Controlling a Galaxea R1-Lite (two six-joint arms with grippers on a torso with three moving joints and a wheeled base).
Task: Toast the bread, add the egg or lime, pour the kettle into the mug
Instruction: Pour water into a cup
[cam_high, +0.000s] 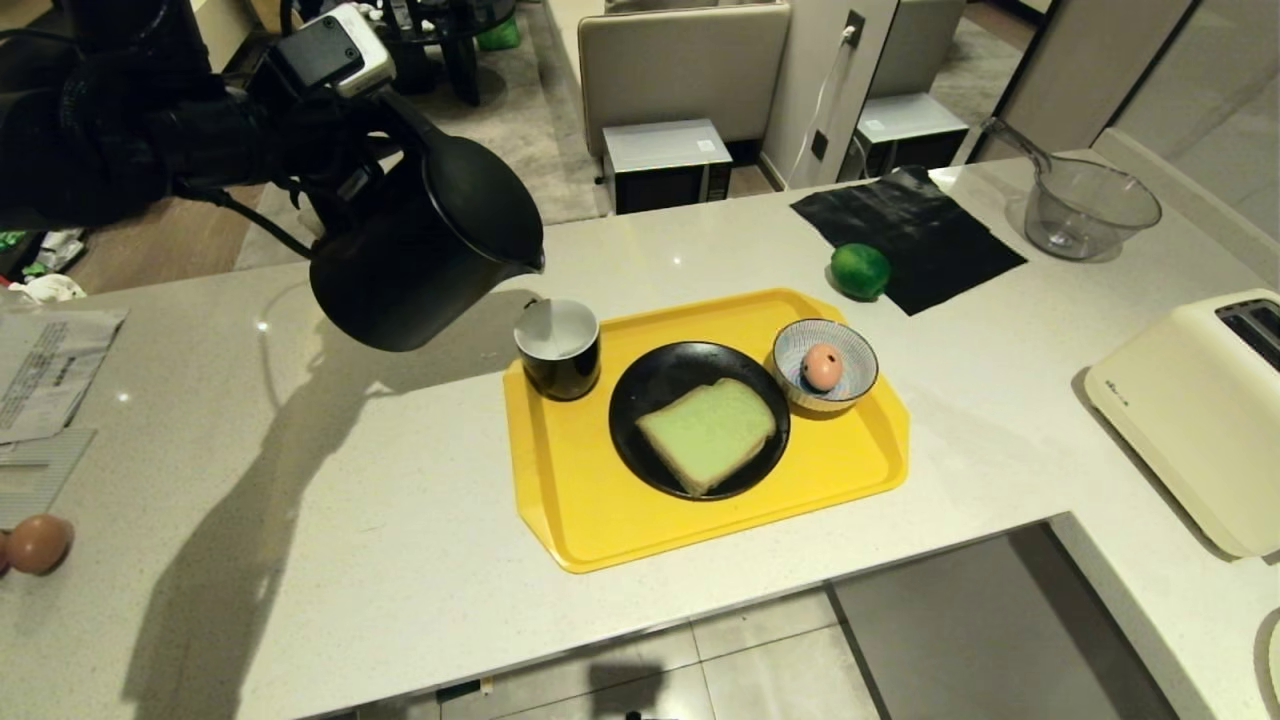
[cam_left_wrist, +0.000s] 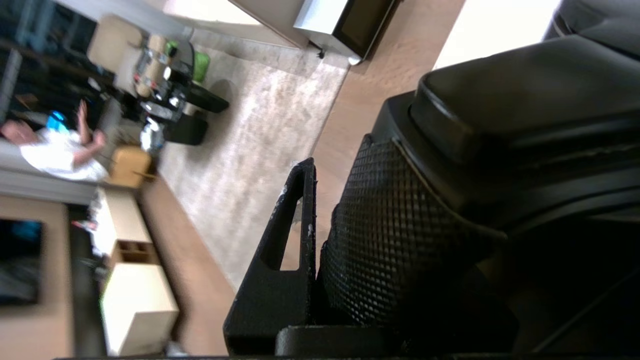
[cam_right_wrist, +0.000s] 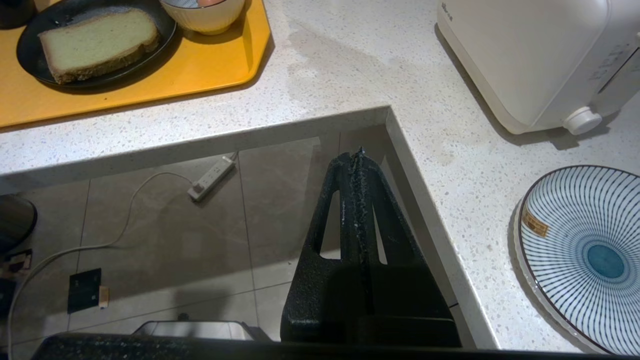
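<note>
Kettle (cam_high: 420, 250) is hanging in the air above the far-left part of the tabletop (cam_high: 380, 520), carried by the left pincer (cam_high: 345, 165), whose fingers (cam_left_wrist: 280, 265) are pinching its textured black handle. It is tilting, its long axis leaning from lower left to upper right, with the spout pointing right and down toward the mug (cam_high: 558, 349); spout and mug rim are near but apart. The mug is standing upright at the far-left corner of the yellow tray (cam_high: 700, 520), just beside the black plate (cam_high: 640, 400) that is carrying the bread (cam_high: 708, 434), lying flat. The egg (cam_high: 822, 366) is sitting in the striped bowl (cam_high: 850, 345) at the tray's far-right corner, and the lime (cam_high: 860, 270) is resting off the tray, touching the edge of a black cloth (cam_high: 920, 235). Bare tabletop is lying open left of the tray and along its near edge, where the tabletop is dropping off to tiled floor. A cream toaster (cam_high: 1195, 415) is occupying the right wing. The right pincer (cam_right_wrist: 359, 165) is hanging below the tabletop's inner corner, its fingers pressed together and holding nothing.
</note>
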